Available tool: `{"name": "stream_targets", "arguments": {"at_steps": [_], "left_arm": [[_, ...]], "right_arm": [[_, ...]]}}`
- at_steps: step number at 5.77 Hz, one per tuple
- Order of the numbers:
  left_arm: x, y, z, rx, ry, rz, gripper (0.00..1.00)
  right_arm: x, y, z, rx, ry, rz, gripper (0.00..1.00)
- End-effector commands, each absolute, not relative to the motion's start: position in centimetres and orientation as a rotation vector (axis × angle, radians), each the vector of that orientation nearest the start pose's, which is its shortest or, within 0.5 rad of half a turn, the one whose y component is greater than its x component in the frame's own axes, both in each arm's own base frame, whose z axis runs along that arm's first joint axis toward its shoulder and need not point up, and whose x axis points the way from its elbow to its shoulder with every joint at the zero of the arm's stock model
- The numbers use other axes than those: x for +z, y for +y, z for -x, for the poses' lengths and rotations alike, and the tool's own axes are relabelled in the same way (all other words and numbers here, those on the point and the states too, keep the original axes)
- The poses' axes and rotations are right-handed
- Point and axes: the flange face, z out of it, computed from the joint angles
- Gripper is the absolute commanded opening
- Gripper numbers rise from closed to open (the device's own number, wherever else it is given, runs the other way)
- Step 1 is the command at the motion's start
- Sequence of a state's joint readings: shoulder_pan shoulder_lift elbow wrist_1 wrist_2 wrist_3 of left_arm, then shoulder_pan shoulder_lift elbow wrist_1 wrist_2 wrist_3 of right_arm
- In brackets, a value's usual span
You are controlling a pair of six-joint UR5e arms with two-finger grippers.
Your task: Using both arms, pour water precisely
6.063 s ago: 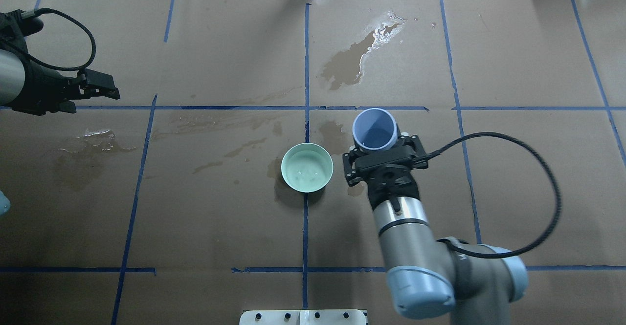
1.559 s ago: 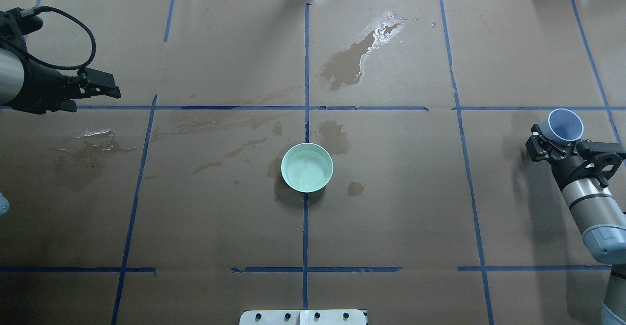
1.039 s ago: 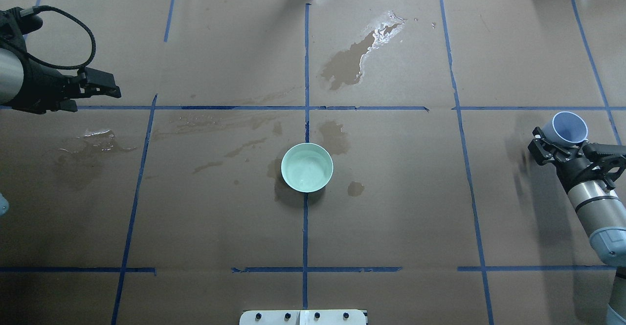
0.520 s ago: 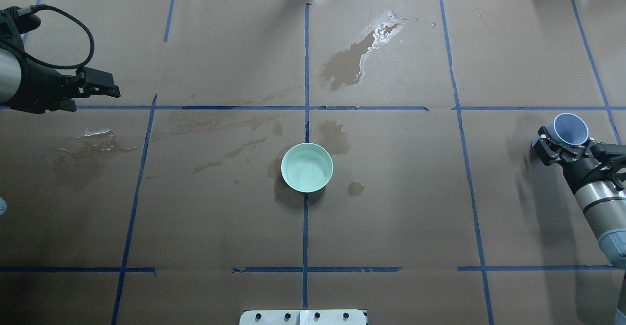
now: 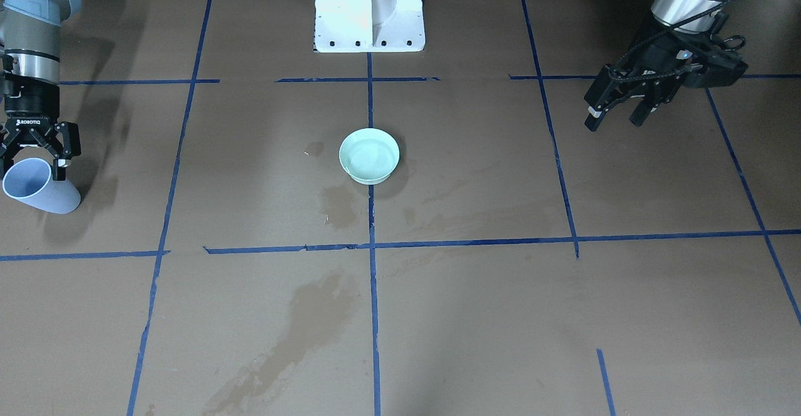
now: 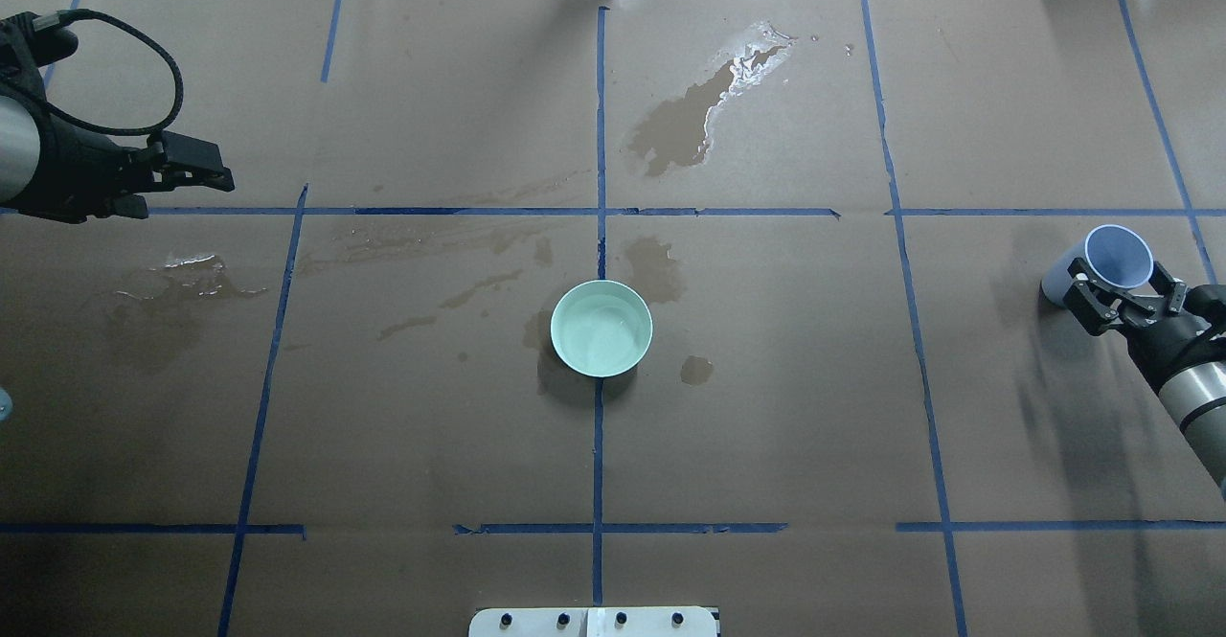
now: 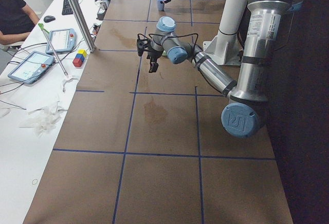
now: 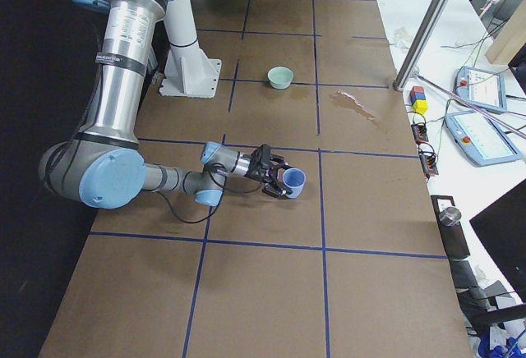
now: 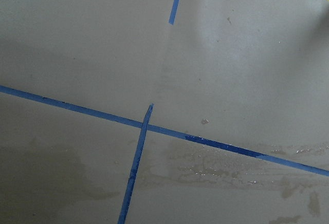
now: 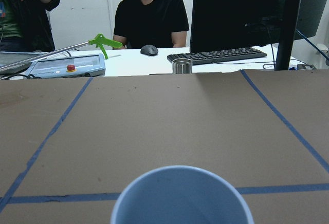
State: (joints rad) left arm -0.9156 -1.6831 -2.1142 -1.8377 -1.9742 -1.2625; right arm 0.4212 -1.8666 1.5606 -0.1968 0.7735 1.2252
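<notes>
The water [image 6: 601,328] lies in a pale green bowl [image 5: 369,155] at the table's centre and shows only as a faint sheen. A light blue cup [image 6: 1111,259] stands upright on the paper at the far right, also in the front view [image 5: 37,186] and the right wrist view [image 10: 181,196]. My right gripper [image 6: 1119,283] is open, its fingertips on either side of the cup's near side and just behind it. My left gripper [image 5: 614,117] is open and empty, held above the table far to the left [image 6: 196,163].
Wet stains mark the brown paper: a large one [image 6: 704,105] beyond the bowl, others [image 6: 182,273] at the left and small ones by the bowl. The white pedestal [image 5: 369,9] stands at the robot's edge. Operators, tablets and a keyboard [image 10: 218,55] are beyond the far edge.
My right arm carried the blue cup from beside the bowl to the far right, set it down, let go and drew back slightly. The left arm barely moved.
</notes>
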Motion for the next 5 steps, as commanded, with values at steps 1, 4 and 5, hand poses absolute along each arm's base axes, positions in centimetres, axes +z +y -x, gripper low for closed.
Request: {"name": "stream_targets", "arguments": {"at_steps": [1,4,5], "left_arm": [[31.8,-44.5,-22.3,-0.371,0.971,-0.222,1.0],[31.7,-44.6,-22.9,-0.372,0.949,-0.2,1.0],[31.1,-44.2,-24.8,-0.343,0.946,-0.178,1.0]], "right_arm": [[63.1,-32.7,23.6,0.465,-0.684,-1.015,1.0],[60.3,-31.5,21.5,0.396,-0.701,-1.012,1.0],[59.4,-31.3,21.4,0.378,-0.726,-0.997,1.0]]}}
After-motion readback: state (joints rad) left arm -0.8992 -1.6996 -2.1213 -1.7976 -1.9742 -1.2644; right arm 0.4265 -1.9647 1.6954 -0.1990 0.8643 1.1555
